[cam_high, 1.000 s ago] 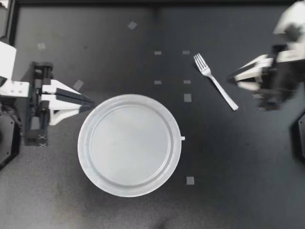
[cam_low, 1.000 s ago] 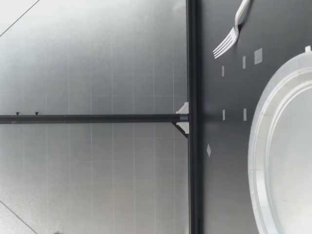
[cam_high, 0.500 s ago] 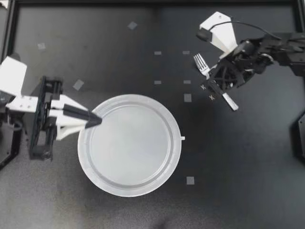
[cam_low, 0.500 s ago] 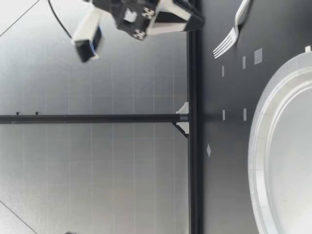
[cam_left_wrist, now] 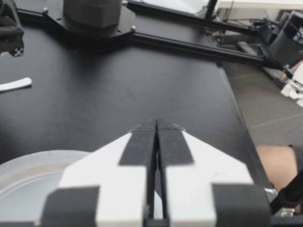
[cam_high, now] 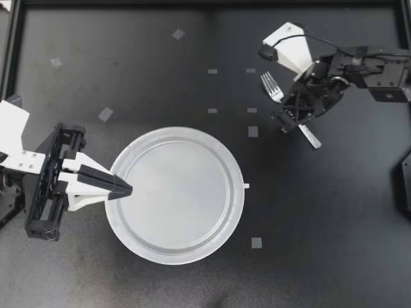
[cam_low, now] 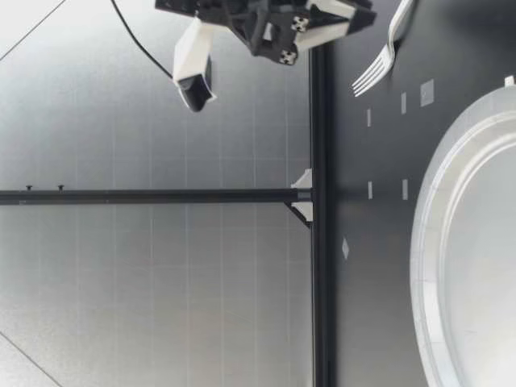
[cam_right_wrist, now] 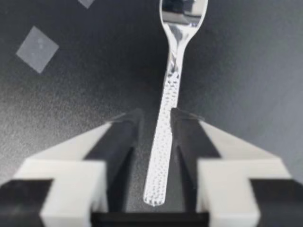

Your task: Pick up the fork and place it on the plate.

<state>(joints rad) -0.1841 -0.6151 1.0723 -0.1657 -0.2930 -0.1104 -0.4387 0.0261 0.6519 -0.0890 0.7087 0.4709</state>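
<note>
Left edge: the black frame rail (cam_high: 14, 64) runs along the table (cam_high: 334, 218), close behind my left arm.
Left gripper: my left gripper (cam_high: 126, 190) has its fingers pressed together with nothing between them. Its tip sits just over the plate's left rim. In the left wrist view the same closed pair (cam_left_wrist: 156, 126) points across that rim toward bare black tabletop.
Plate: the plate (cam_high: 239, 199) is round and pale with a raised rim, and lies a little left of the table's middle. Inside it I see only its own pale floor; the fork is not on it. In the low view its rim (cam_low: 421, 242) lies flat on the table.
Open room: a bare black stretch separates the plate's right rim from the fork, dotted with small tape squares (cam_high: 253, 131).
Fork: the fork (cam_high: 274, 88) lies flat on the table, beyond and to the right of the plate and apart from it. Its tines point toward the far edge.
Right gripper: my right gripper (cam_high: 290, 117) comes in from the right and sits over the middle of the handle. In the right wrist view its fingers (cam_right_wrist: 122, 137) are narrowly spread, one on each side of the fork (cam_right_wrist: 171, 80), with a dark sliver showing on one side. In the low view it (cam_low: 363, 18) hangs low beside the fork (cam_low: 385, 50).
</note>
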